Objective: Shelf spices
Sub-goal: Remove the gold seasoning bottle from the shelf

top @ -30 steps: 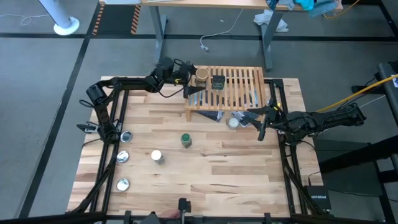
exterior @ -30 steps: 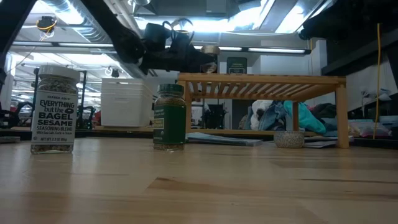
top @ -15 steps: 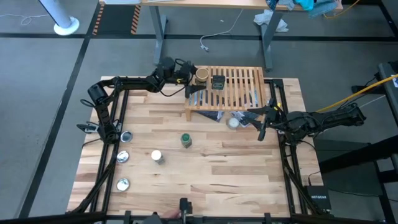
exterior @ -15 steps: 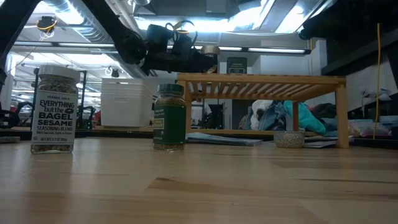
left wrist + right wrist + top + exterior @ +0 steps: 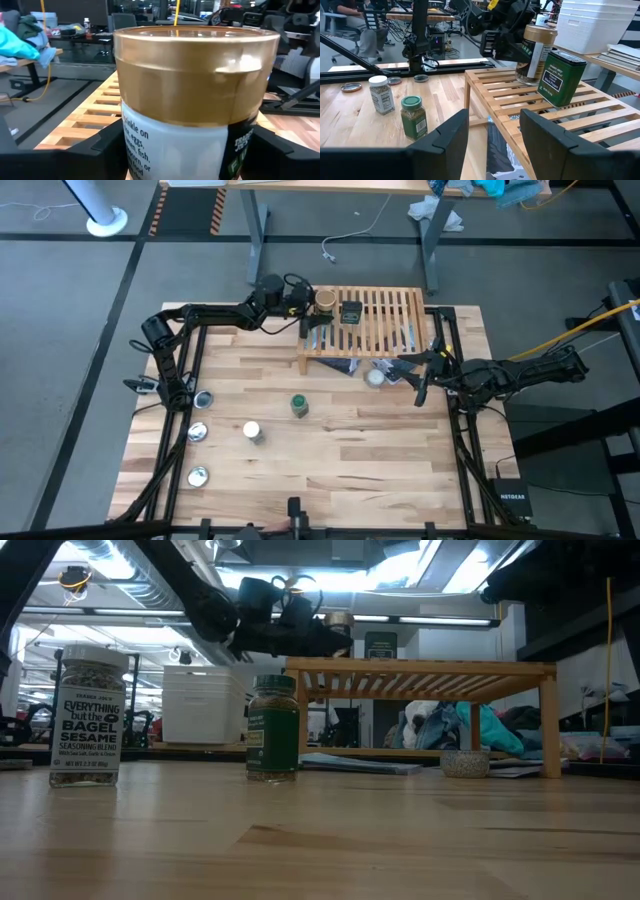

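While the white-capped jar point(image 5: 252, 432) and the green-lidded jar point(image 5: 299, 406) stood mid-counter point(image 5: 340, 470), the left tool point(image 5: 306, 301) was clamped on the tan-brown jar point(image 5: 324, 302) at the shelf's point(image 5: 385, 315) far left corner, beside the dark tin point(image 5: 350, 312). The right tool point(image 5: 412, 380) hung apart near the counter's right edge.

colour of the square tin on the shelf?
Dark green, with a white-bordered dark label; the tin sits on the shelf. Right wrist view shows it best.
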